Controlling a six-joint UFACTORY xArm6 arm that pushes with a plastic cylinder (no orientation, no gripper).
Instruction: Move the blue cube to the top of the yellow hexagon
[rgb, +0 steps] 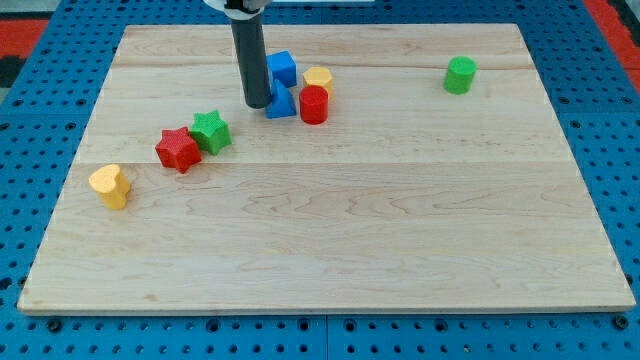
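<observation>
The blue cube (282, 68) sits near the view's top centre, just left of the yellow hexagon (319, 77). A red cylinder (313, 104) stands right below the hexagon, touching it. A blue triangular block (281, 104) lies below the cube, left of the red cylinder. My tip (257, 104) is on the board at the left side of the blue triangular block, below and left of the blue cube. The rod hides part of the cube's left side.
A green star (210, 131) and a red star (178, 150) touch each other at the view's left. A yellow heart (109, 186) lies near the left edge. A green cylinder (460, 75) stands at the top right. The wooden board (350, 230) rests on a blue pegboard.
</observation>
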